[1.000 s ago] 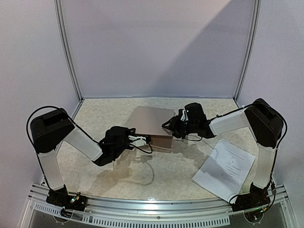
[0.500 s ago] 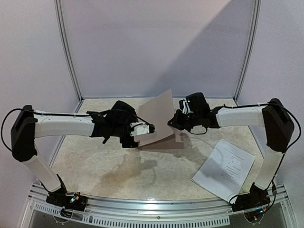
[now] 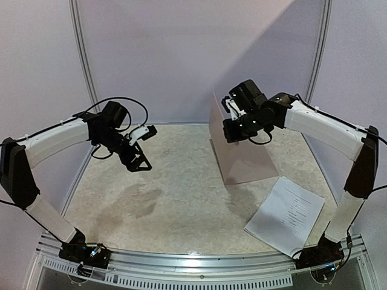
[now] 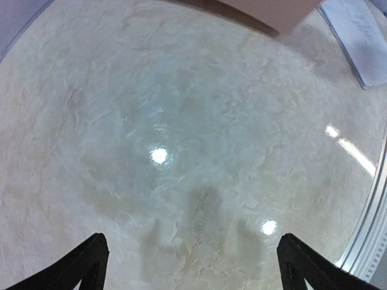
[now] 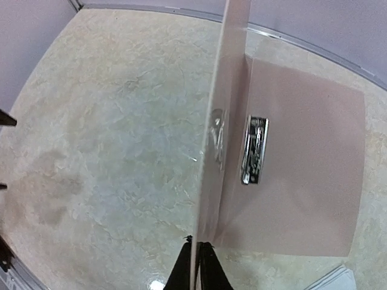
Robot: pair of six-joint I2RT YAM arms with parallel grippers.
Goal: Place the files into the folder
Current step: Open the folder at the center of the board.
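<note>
Top external view: my right gripper is clenched on the free edge of the folder's tan front cover. The cover stands almost upright. The back cover lies flat on the table, toward the far right. The files, a stack of white printed sheets, lie on the table just in front of the folder, near my right arm's base. My left gripper hangs in the air over the left side, well apart from both, with its jaws spread wide and nothing in them.

I judge the step to be opening the folder; no sheet is inside yet. Next, the cover must stay up or be laid fully open. My free left gripper would then have to cross the table to reach the files and slide them onto the back cover.

The right wrist view shows what the top view hides: a small silver clip on the inner face, and the cover edge-on, pinched between my fingertips. The left wrist view shows only bare table between its jaws.
</note>
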